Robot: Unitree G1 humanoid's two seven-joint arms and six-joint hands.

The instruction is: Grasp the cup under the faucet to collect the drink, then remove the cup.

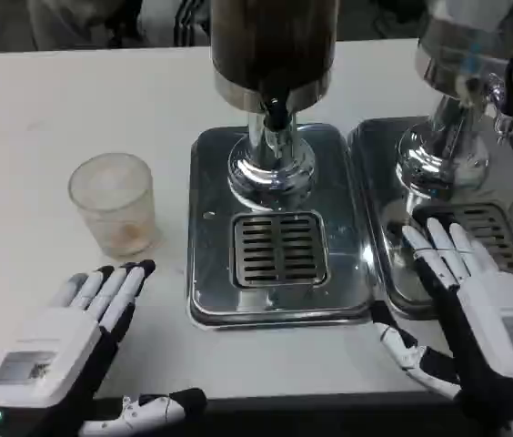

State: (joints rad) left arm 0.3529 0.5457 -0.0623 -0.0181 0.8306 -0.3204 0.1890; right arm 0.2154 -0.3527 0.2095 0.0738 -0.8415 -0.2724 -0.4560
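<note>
At nine o'clock of the drip tray [211, 228], cup [114, 204] stands ungrasped, not under faucet [276, 114]. Left hand [70, 337] and right hand [479, 305] both spread, holding nothing. Task looks unstarted.

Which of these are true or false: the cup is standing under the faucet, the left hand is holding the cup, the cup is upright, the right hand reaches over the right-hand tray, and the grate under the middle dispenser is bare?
1. The cup stands under the faucet. False: it stands on the table, left of the tray.
2. The left hand holds the cup. False: it lies open, apart from it.
3. The cup is upright. True.
4. The right hand reaches over the right-hand tray. True.
5. The grate under the middle dispenser is bare. True.
</note>
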